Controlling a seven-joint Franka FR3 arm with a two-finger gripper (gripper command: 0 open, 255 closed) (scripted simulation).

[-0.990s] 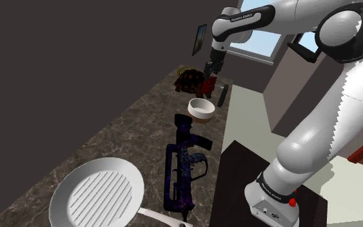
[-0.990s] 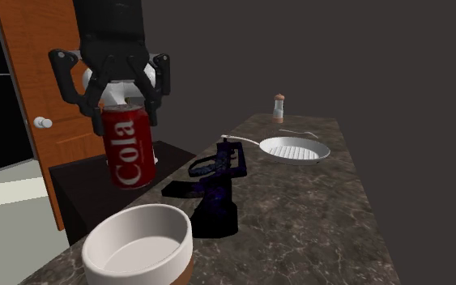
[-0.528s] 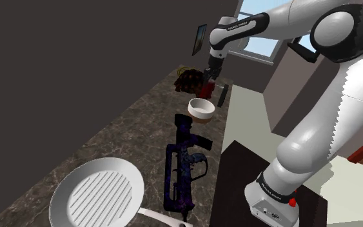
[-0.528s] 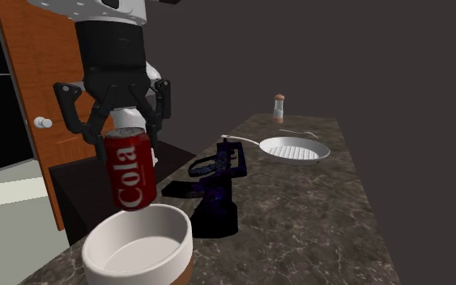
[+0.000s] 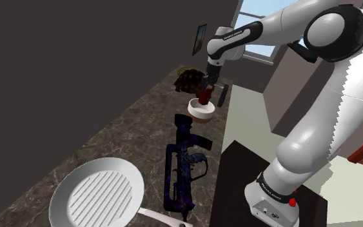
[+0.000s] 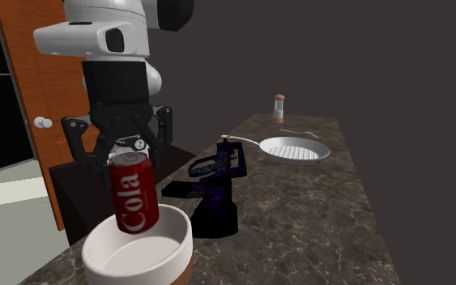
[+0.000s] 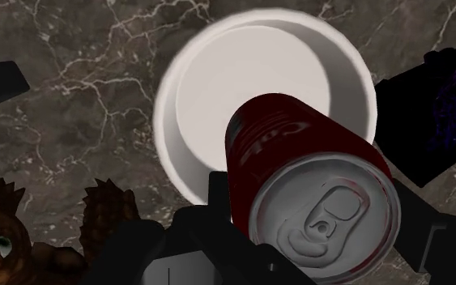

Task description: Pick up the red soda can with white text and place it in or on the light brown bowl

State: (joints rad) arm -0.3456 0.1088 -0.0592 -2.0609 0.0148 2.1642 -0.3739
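Step in hand: the placing stage. The gripper (image 6: pixel 127 158) is clamped on the upper end of the red soda can (image 6: pixel 134 194), one black finger on each side of the top rim, and carries it over the light brown bowl (image 6: pixel 181 243).

Location of the can: in the second exterior view it stands over the bowl's mouth, at about eleven o'clock from the bowl's centre, with its lower end dipping past the line of the far rim. Whether the base touches the bowl's floor cannot be told. In the wrist view the can (image 7: pixel 307 170) runs from between the fingers down to the white inside of the bowl (image 7: pixel 169 89), and the base sits near the bowl's middle.

Axis and heading: the long axis is close to vertical, with the tab end up at the gripper and the base down into the bowl. In the second exterior view it leans slightly, the top towards eleven o'clock and the base towards five. The white lettering runs along the length.

Next move, as judged: a short straight descent until the base is borne by the bowl, then parting of the fingers and a vertical lift clear. Given the lean, the can may tip against the rim on release.

Also noted: a dark rifle-shaped object (image 6: pixel 218 190) lies on the marble counter (image 6: pixel 315 219) at two o'clock from the bowl, apart from it
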